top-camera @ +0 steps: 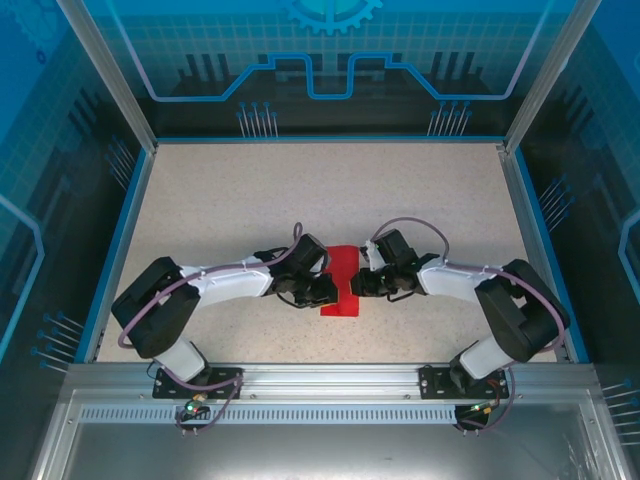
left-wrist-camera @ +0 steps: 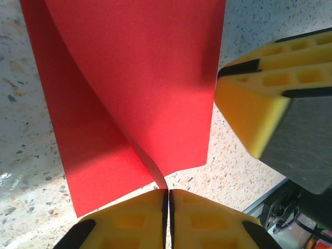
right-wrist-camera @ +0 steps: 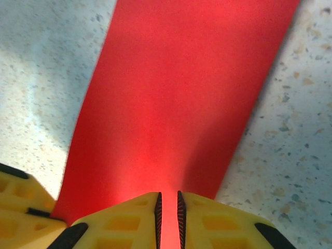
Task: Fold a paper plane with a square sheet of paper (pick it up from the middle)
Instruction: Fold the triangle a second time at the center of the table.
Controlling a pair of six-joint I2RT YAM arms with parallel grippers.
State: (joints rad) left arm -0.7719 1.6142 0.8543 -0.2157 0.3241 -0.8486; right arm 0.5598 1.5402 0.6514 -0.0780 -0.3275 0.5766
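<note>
At the near edge I saw both arm bases bolted to the metal rail (top-camera: pixel 330 380). From there the two arms reached inward and met just ahead of the rail, near the middle of the table (top-camera: pixel 250 200).

The left gripper (left-wrist-camera: pixel 168 193) had its yellow jaws pressed together on the sheet of paper (left-wrist-camera: pixel 155 78). They pinched the thin edge of a raised layer that curled over a second layer lying flat on the table. In the left wrist view, one finger (left-wrist-camera: pixel 249 109) of the right gripper stood just beside the right edge of the sheet.

The right gripper (right-wrist-camera: pixel 167 196) had its jaws slightly open over the same sheet, with red paper showing in the narrow slot between them. Beyond the jaws the sheet ran away as a long strip.

From above, the red sheet lay between the two grippers, reaching slightly nearer and farther than both. Beyond it the speckled table was bare up to the blue back panel (top-camera: pixel 330 60).
</note>
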